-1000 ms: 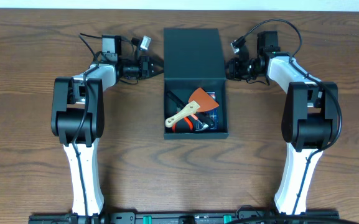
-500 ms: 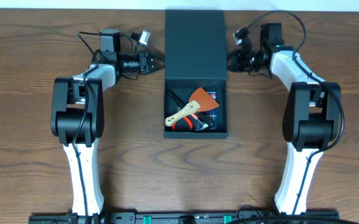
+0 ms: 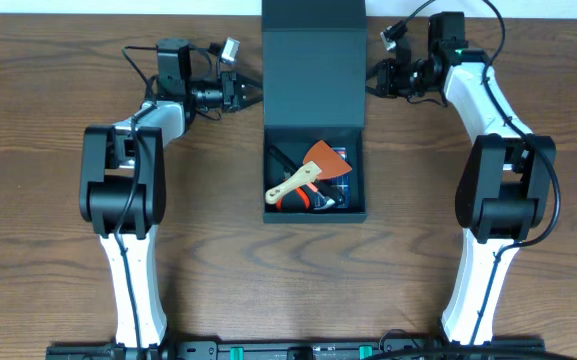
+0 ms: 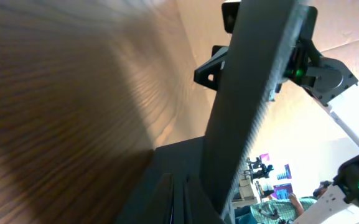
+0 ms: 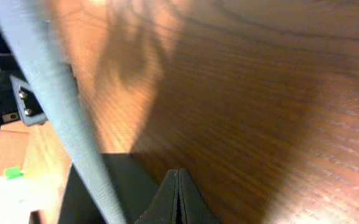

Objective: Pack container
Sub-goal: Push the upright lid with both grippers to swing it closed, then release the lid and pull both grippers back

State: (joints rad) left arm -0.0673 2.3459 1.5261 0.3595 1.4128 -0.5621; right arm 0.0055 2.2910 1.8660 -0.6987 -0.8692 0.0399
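Observation:
The dark teal container [image 3: 358,212] stands open at the table's middle. Inside lie an orange scraper with a wooden handle [image 3: 313,168], an orange-and-black tool [image 3: 296,201] and a blue-cased item [image 3: 342,186]. Its flap lid [image 3: 313,60] is raised, tilted up from the back hinge. My left gripper [image 3: 256,97] is shut, its tip against the lid's left edge. My right gripper [image 3: 372,80] is shut at the lid's right edge. The left wrist view shows the shut fingertips [image 4: 178,202] beside the lid's edge [image 4: 247,106]. In the right wrist view, shut fingertips [image 5: 178,196] sit by the lid's edge [image 5: 48,106].
Brown wooden table [image 3: 58,250] all around the box. The arms' cables loop near the far edge on each side [image 3: 230,48]. The lid's top edge reaches the frame's upper border in the overhead view.
Both shut grippers have moved toward the table's far edge along the lid's sides, and the lid has swung up from lying flat behind the box.

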